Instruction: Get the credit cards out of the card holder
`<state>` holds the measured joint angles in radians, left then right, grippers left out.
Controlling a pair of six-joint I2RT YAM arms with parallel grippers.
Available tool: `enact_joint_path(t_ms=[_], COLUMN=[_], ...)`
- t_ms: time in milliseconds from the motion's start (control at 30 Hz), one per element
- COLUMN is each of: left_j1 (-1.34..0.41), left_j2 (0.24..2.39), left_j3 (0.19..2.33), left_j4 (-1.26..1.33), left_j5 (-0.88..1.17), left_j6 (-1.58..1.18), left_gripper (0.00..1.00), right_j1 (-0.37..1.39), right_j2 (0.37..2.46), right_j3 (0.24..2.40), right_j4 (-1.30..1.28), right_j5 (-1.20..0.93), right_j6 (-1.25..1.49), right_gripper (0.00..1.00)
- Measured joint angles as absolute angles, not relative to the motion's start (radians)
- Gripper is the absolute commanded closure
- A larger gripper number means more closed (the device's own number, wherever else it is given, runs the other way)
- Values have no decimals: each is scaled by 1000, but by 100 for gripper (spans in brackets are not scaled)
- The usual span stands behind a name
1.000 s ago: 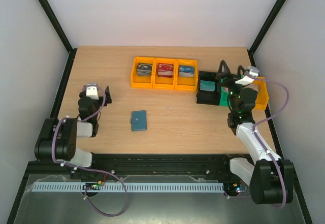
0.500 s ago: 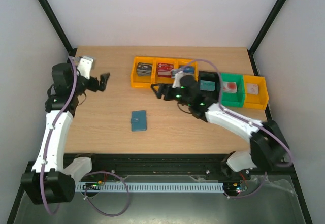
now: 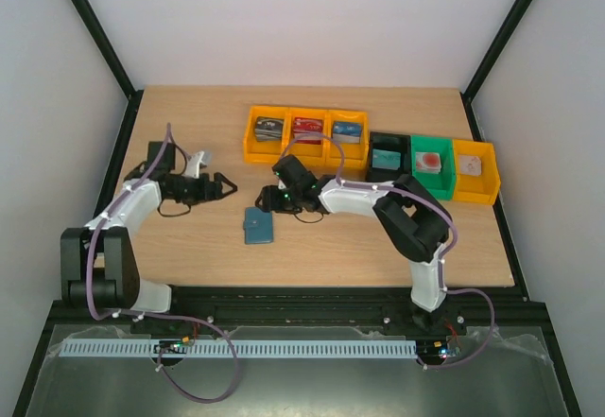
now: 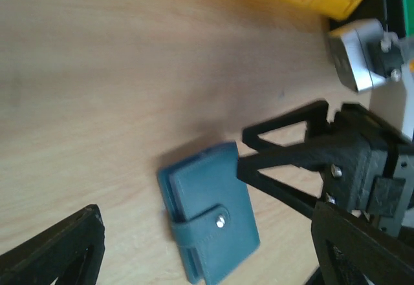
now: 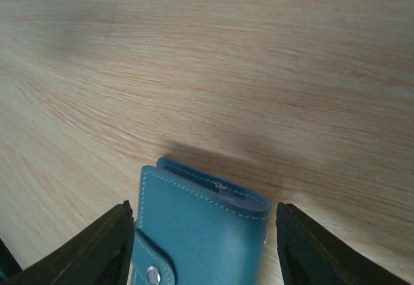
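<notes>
The teal card holder (image 3: 258, 225) lies flat on the wooden table, its strap snapped shut (image 4: 210, 223). The credit cards are hidden inside it. My right gripper (image 3: 267, 205) is low at the holder's far end. In the right wrist view the holder (image 5: 197, 233) lies between the two fingers, and the gripper (image 5: 204, 211) is open with a gap on each side. My left gripper (image 3: 224, 187) hovers open just left of the holder and beyond it. Its wrist view looks down on the holder and on the right gripper (image 4: 242, 149).
A row of three yellow bins (image 3: 306, 137) with small items stands behind the holder. Black (image 3: 387, 163), green (image 3: 430, 166) and yellow (image 3: 475, 168) bins stand to the right. The two grippers are close together near the holder.
Both arms swung in toward the card holder. The right gripper came from the bins down to the holder's far end and narrowed. The left gripper moved right and down toward it.
</notes>
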<state>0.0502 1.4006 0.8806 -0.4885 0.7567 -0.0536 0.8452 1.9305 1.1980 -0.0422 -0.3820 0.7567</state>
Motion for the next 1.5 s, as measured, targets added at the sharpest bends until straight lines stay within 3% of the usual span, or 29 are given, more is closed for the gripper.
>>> enact_joint_path(t_ms=[267, 400, 533, 900, 1033, 1167, 1400, 1500], left_j1=[9, -16, -49, 33, 147, 153, 84, 30], left_j2=[1449, 1469, 1536, 1460, 1438, 1384, 1300, 1256], left_j3=[723, 686, 683, 763, 934, 1141, 1318, 1329], left_j4=[-378, -317, -296, -358, -504, -675, -899, -899], left_j5=[812, 815, 814, 850, 921, 967, 1022, 1031], left_j6=[-182, -216, -232, -167, -27, 177, 378, 350], left_gripper=[14, 16, 17, 15, 11, 1, 1, 10], right_j1=[844, 844, 844, 810, 806, 805, 805, 804], right_j2=[2007, 2011, 2022, 1991, 1912, 1773, 1543, 1499], right_j3=[1221, 1221, 1224, 1247, 1298, 1389, 1442, 1422], right_j4=[-57, -59, -66, -83, -186, -264, -204, -141], right_j5=[-476, -492, -508, -616, -622, -625, -644, -676], right_j6=[806, 815, 812, 710, 556, 392, 255, 245], right_gripper=[50, 69, 97, 98, 98, 98, 98, 98])
